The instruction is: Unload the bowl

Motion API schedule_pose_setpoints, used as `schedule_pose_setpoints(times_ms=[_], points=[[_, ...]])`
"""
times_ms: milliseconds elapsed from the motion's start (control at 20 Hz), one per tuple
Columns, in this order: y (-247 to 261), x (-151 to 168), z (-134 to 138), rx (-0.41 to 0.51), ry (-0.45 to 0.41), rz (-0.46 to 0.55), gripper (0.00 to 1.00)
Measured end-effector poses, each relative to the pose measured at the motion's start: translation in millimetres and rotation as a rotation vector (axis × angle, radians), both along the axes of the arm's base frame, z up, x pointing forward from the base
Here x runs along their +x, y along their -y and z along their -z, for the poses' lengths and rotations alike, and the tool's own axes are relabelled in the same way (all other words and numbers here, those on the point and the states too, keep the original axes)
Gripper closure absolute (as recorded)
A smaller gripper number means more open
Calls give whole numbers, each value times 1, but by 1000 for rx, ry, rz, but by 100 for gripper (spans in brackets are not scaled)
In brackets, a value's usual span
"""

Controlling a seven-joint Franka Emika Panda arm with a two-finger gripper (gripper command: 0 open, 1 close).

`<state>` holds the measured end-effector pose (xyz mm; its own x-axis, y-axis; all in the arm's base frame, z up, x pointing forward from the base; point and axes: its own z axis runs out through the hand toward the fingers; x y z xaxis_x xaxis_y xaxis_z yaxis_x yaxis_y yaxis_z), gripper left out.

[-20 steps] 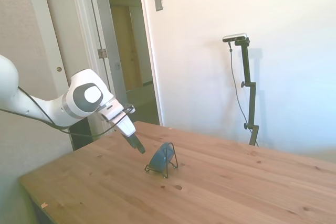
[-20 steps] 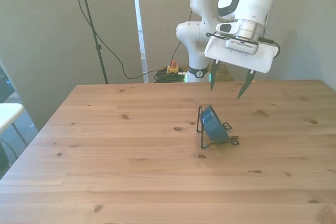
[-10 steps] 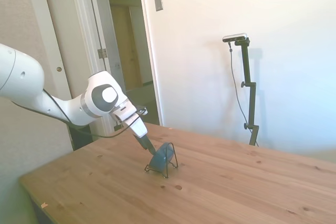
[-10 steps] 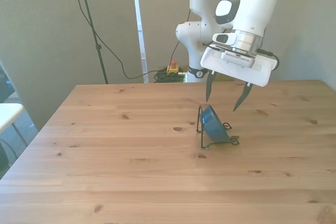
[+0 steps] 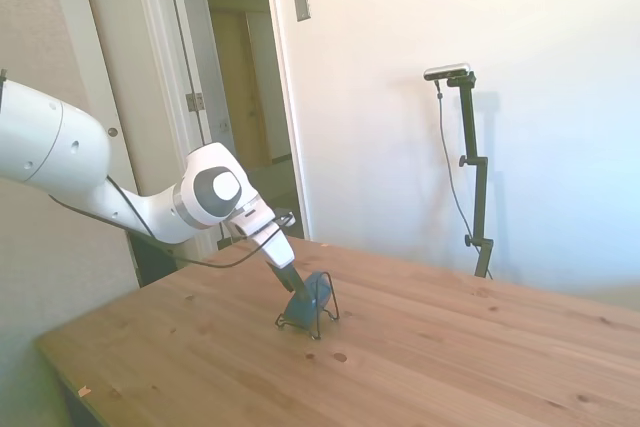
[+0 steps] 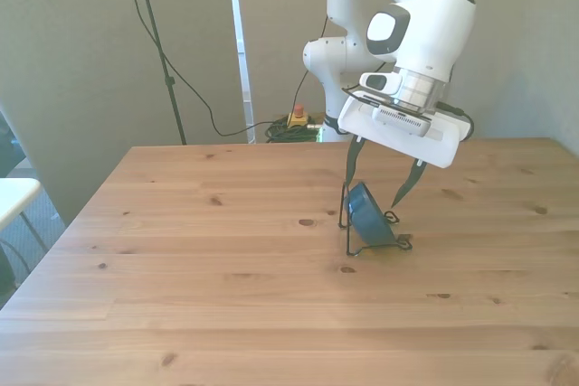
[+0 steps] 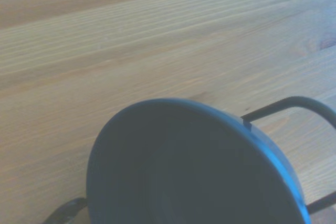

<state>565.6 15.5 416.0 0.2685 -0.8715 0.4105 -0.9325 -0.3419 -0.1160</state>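
The dark teal-blue bowl (image 6: 370, 217) leans on edge in a thin black wire rack (image 6: 349, 228) near the middle of the wooden table. My gripper (image 6: 373, 185) is open, one finger at each side of the bowl's upper rim, with no contact showing. From the side, the gripper (image 5: 294, 290) reaches down to the bowl (image 5: 311, 298) from the left. Close up in the wrist view, the bowl's hollow (image 7: 189, 177) fills the lower middle of the frame, with a rack wire (image 7: 294, 103) curving beside it.
Bare wooden tabletop (image 6: 226, 296) spreads around the rack on all sides. A doorway (image 5: 245, 97) and white wall stand beyond the table in the side view. Cables and a thin pole (image 6: 158, 51) hang behind the table at the front view's left.
The gripper has come down and toward the bowl, from above and behind the rack to where its open fingers straddle the bowl's top. Bowl and rack have not moved.
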Motion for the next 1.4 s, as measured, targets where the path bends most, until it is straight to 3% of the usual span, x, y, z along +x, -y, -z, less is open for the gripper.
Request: schedule_pose_setpoints(times_ms=[50, 100, 1400], points=[[2, 1, 2, 0, -3, 4, 0], [4, 1, 4, 0, -6, 7, 100], [16, -1, 10, -29, -53, 30, 100]])
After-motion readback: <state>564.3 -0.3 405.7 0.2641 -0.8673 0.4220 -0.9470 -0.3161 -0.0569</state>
